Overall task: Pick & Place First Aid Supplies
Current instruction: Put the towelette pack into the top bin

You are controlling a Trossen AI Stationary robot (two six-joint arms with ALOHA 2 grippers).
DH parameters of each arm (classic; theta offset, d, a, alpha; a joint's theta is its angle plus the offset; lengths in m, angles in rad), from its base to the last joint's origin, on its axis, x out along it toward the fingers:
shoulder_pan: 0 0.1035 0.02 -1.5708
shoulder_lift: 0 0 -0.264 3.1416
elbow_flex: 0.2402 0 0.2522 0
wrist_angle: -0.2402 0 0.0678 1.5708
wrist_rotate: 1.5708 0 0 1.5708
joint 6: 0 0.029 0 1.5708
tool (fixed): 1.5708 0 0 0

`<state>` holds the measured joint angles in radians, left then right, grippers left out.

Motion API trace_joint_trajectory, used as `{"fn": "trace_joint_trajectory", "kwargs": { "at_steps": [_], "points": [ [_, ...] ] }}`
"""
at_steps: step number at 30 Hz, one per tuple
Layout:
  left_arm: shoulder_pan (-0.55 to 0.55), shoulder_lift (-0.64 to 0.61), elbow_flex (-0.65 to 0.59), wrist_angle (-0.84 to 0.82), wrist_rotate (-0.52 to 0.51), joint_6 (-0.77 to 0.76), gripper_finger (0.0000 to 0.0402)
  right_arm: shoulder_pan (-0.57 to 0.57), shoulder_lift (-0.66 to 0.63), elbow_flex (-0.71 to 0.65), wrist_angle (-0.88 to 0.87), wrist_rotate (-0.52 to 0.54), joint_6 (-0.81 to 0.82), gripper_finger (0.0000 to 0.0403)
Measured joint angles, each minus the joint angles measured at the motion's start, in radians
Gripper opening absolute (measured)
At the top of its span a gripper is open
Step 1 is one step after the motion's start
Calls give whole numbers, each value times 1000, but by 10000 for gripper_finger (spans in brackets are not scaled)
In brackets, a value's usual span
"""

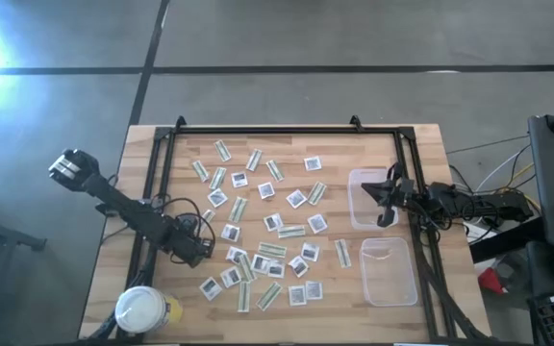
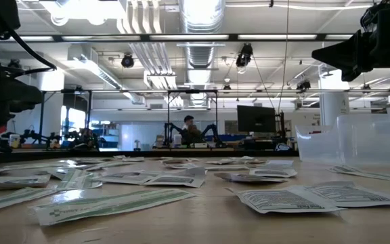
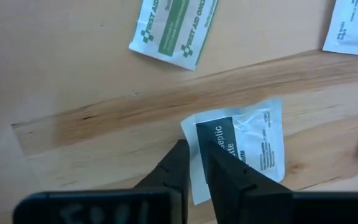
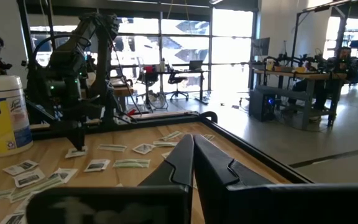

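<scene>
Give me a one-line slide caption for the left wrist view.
Left gripper closing over the edge of a square white antiseptic packet on the wooden table, a green-and-white first aid strip nearby.

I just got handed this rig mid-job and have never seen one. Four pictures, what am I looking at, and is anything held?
Two dark robot arms work at a wooden table. One picture looks straight down, one looks level across the tabletop, and two come from cameras on the wrists. Scattered first aid packets cover the table: square white ones and narrow green-and-white strips. Two clear plastic tubs sit on the right, a white-lidded round jar at the near left corner. The left gripper is down on the table, closing over the edge of a white antiseptic packet but not yet holding it. The right gripper hangs shut above the farther tub, holding nothing.
</scene>
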<state>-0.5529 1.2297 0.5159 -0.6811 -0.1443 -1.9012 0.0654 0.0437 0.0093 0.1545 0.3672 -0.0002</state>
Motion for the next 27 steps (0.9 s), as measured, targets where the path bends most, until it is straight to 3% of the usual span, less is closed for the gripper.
{"fn": "trace_joint_trajectory", "kwargs": {
  "at_steps": [16,27],
  "points": [
    [0,0,3,5,-16,73,0,0,0,0,1,0,0,8],
    [0,-15,61,10,-160,229,0,0,0,0,68,-7,81,8]
  ]
}}
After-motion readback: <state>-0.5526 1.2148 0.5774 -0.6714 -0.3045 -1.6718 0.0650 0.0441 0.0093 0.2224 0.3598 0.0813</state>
